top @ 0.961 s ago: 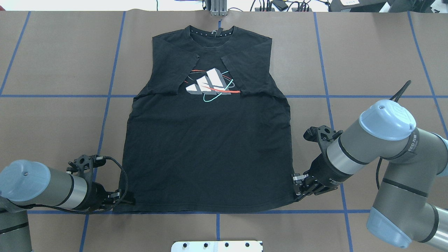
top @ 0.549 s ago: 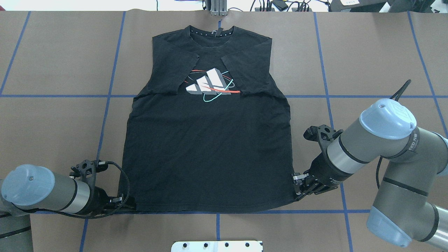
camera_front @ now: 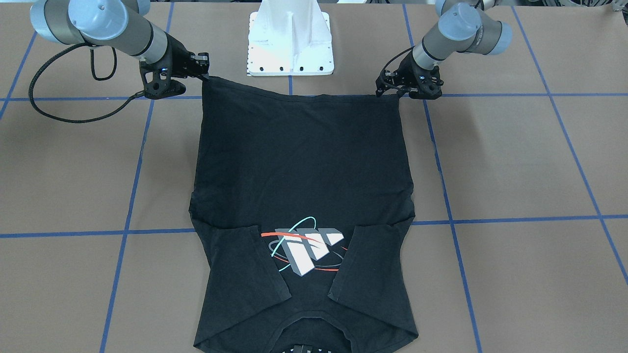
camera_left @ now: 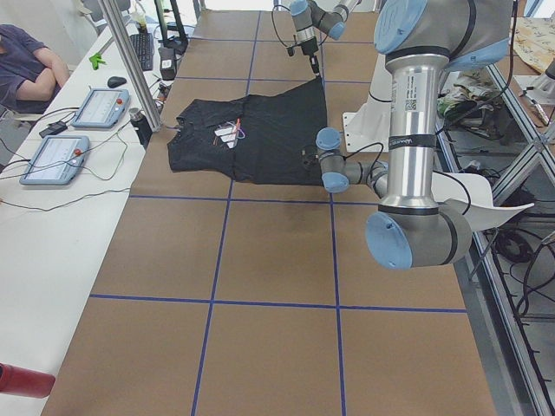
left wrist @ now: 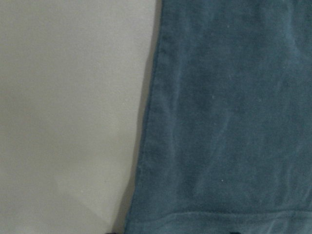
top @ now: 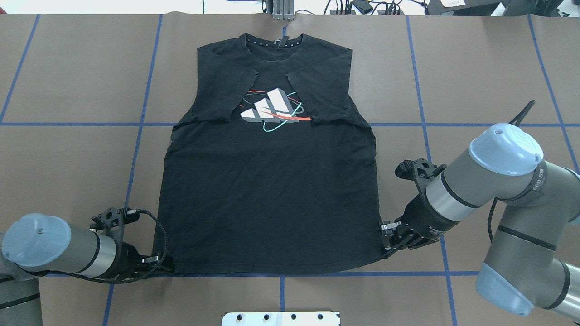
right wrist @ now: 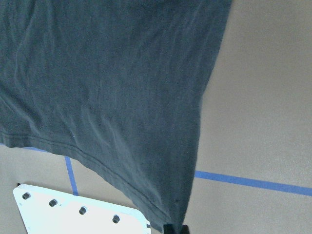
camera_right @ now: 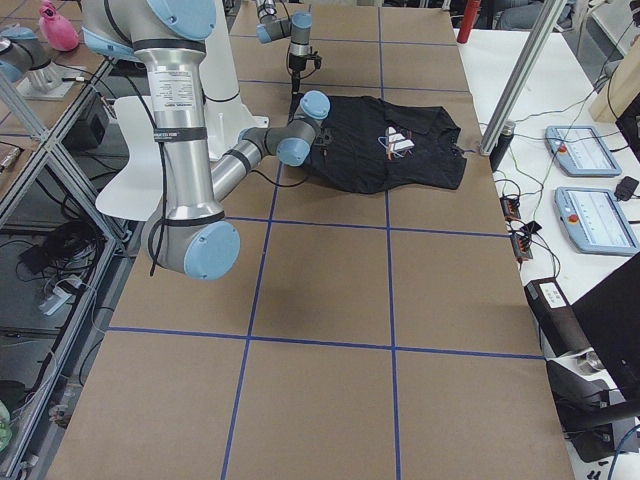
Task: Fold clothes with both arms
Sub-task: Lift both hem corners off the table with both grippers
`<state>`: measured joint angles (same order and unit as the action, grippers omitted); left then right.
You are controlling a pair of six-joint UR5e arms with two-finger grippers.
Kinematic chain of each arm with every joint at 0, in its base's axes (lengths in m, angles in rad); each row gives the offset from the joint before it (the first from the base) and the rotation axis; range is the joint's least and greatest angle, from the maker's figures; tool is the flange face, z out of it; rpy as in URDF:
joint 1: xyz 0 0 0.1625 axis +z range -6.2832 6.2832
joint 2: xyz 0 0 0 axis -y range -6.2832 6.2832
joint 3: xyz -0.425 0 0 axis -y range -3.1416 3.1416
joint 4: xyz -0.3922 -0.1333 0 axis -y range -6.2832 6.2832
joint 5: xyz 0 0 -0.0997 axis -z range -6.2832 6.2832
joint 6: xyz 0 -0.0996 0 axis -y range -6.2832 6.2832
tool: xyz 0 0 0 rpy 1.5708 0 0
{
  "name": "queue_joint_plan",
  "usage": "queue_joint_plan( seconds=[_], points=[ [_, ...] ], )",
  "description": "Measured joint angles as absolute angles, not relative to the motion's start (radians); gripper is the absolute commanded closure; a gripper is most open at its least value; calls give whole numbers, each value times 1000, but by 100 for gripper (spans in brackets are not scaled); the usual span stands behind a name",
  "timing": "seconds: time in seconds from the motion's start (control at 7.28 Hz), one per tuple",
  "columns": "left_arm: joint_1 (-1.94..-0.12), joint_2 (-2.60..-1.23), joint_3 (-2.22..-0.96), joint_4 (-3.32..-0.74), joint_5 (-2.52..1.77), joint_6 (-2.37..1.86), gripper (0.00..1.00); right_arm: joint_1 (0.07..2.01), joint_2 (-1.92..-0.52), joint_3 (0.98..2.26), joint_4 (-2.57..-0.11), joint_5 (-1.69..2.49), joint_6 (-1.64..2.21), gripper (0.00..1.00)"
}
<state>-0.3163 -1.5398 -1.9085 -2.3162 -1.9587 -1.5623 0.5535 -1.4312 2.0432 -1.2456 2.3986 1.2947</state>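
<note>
The black T-shirt (top: pixel 272 190) lies flat and print side up on the brown table, both sleeves folded in over the chest; it also shows in the front view (camera_front: pixel 299 162). My left gripper (top: pixel 166 266) sits low at the shirt's near left hem corner; its wrist view shows the hem (left wrist: pixel 224 117) flat on the table and two dark tips apart at the bottom edge, so it looks open. My right gripper (top: pixel 384 246) is shut on the near right hem corner, and the cloth (right wrist: pixel 107 87) rises slightly to the closed tips (right wrist: pixel 175 228).
The white pedestal base (camera_front: pixel 290 44) stands just behind the hem, between the two arms. A black cable (camera_front: pixel 54 115) loops through the air from the right gripper to its arm. Blue tape lines cross the table. Operator tablets (camera_left: pixel 52 156) lie on the side bench.
My left arm has barely moved, its gripper still low at the hem corner. My right arm has shifted only slightly and still holds its corner.
</note>
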Motion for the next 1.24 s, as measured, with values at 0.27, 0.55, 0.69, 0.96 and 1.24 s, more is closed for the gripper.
queue_joint_plan(
  seconds=[0.27,0.55,0.69,0.96,1.24],
  points=[
    [-316,-1543,-1909,-2311,-1959,-1562,100,555,-1432,2042,-1246,2399,1295,100],
    [-315,-1549,-1918,-2292,-1964,-1563,100,555,-1433,2041,-1246,2399,1294,100],
    [-317,-1552,-1921,-2286,-1966,-1563,100,555,-1433,2041,-1246,2399,1293,100],
    [-321,-1556,-1929,-2283,-1970,-1563,100,555,-1433,2041,-1246,2399,1293,100],
    [-332,-1540,-1988,-2276,-1982,-1563,100,564,-1442,2045,-1246,2423,1293,100]
  ],
)
